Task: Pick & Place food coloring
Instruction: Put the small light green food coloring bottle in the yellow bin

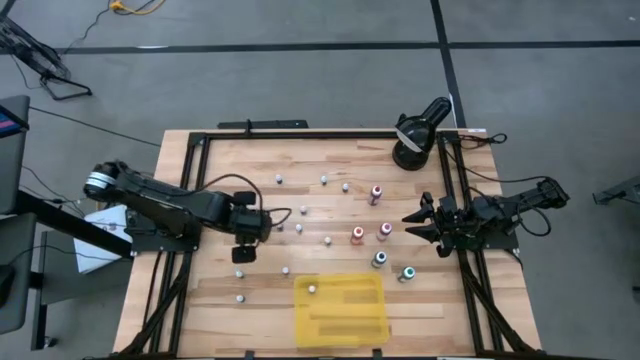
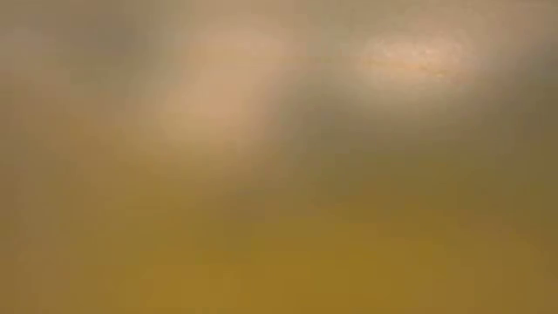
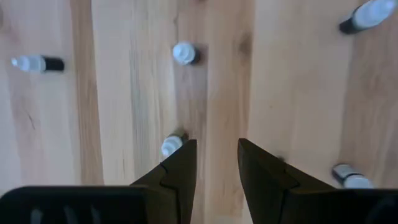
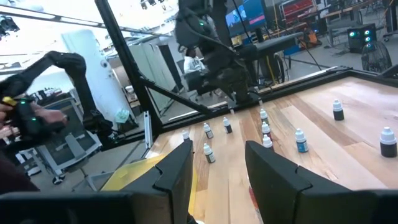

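Observation:
Several tiny food coloring bottles (image 1: 328, 241) stand scattered on the wooden table, most with white caps. Those with red (image 1: 357, 235), pink (image 1: 384, 231), green (image 1: 380, 259) and teal (image 1: 407, 273) caps stand toward the right. One white-capped bottle (image 1: 312, 288) stands on the yellow tray (image 1: 345, 315) at the near edge. My left gripper (image 1: 244, 252) hangs over the table's left part, pointing steeply down, open, with bare wood between its fingers (image 3: 217, 149). A bottle (image 3: 171, 145) stands just beside one finger. My right gripper (image 1: 410, 222) waits open at the right edge (image 4: 217, 152).
A black frame (image 1: 190, 200) runs around the table's edges. A black lamp-like device (image 1: 415, 135) sits at the far right corner. The low view is an unreadable yellow-brown blur. Bare wood lies between the bottles at the table's near left.

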Robot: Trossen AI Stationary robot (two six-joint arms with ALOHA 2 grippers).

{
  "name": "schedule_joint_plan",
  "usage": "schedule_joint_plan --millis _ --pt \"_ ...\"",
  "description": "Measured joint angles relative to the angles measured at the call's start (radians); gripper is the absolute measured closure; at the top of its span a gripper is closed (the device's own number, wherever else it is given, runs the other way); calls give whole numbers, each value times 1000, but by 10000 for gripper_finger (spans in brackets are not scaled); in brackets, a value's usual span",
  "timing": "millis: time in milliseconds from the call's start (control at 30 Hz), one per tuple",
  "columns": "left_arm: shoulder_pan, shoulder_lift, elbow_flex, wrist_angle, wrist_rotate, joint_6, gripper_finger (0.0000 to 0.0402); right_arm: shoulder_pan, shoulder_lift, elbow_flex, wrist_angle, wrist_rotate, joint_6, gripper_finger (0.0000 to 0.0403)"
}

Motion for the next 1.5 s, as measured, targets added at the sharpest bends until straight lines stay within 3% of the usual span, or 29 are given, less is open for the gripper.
schedule_joint_plan --millis 300,700,1033,1500 --pt "58 -106 -144 43 -7 170 293 0 0 0 0 0 0 264" --pt "201 -54 -157 111 5 396 293 0 0 0 0 0 0 264" --pt "264 67 -157 136 88 420 293 0 0 0 0 0 0 265" --pt "283 78 -195 159 131 420 293 0 0 0 0 0 0 264"
